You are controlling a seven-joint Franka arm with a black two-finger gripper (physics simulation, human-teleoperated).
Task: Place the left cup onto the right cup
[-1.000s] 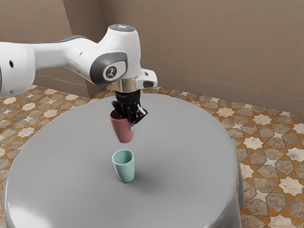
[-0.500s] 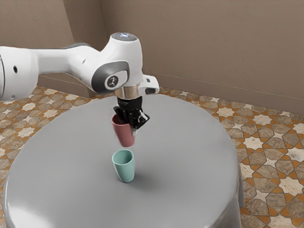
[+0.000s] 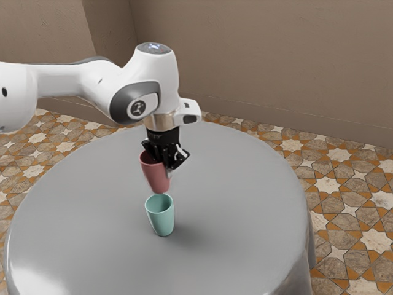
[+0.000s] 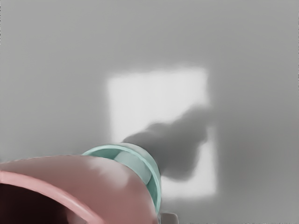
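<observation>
No legible words, numbers or brand names can be made out anywhere. A single small white emblem [image 3: 136, 107] is seen at the centre of the grey round joint cap [image 3: 150, 96] on the white arm [image 3: 73, 83]; its shape cannot be read as lettering.

The pink cup [image 3: 156, 176] and the teal cup [image 3: 160, 216] are rendered smooth and matt, like plastic. The counter [image 3: 258, 203] is shown smooth, grey, softly sheened. The arm [image 3: 73, 80] is finished in glossy white, the end effector [image 3: 166, 159] in matt black.
</observation>
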